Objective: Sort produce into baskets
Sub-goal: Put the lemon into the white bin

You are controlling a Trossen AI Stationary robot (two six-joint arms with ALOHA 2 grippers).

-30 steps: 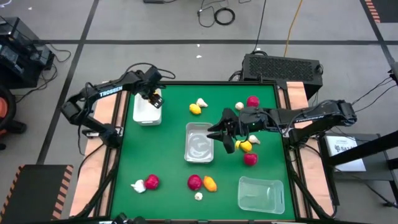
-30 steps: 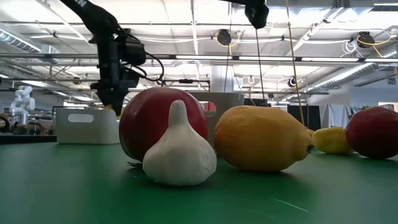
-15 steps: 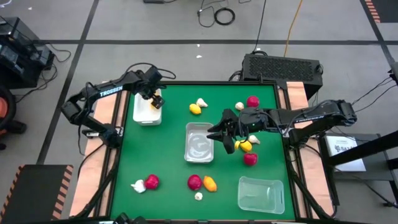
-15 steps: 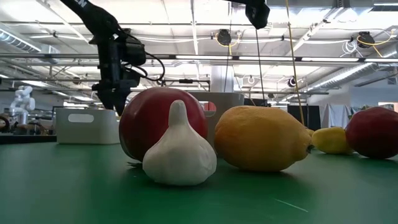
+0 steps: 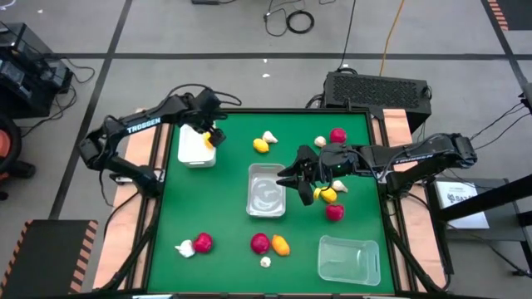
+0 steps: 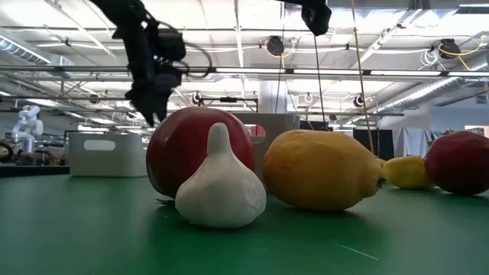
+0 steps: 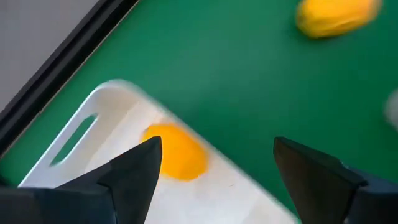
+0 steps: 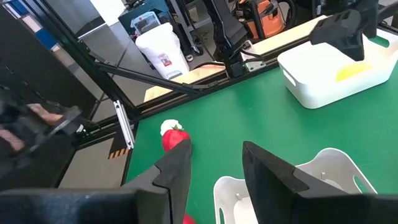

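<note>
the left gripper [image 7: 211, 168] has just spread its fingers wide over the opaque white basket [image 5: 193, 148] at the far left of the table, and a yellow lemon [image 7: 176, 151] now lies loose inside that basket instead of between the fingers; compared with a moment earlier the arm has also lifted a little and swung slightly toward the table's middle, so the drop looks finished and one piece of produce is sorted. the fingers stand apart and grip nothing. in the left wrist view the lemon rests on the basket floor near the long side wall, close to the handle slot end, with its long axis running roughly along the basket's longer side, though the blur makes its exact ends hard to tell. the right gripper [image 5: 297, 178] hangs unmoved beside the right edge of the clear basket [image 5: 267, 190] in the middle of the table, its fingers slightly parted with nothing seen between them. much is left to sort: a lemon [image 5: 261, 146] and a garlic bulb [image 5: 270, 137] lie just right of the white basket, and more red, yellow and white pieces are scattered to the right and along the near side, close to the second clear basket [image 5: 347, 259].
</note>
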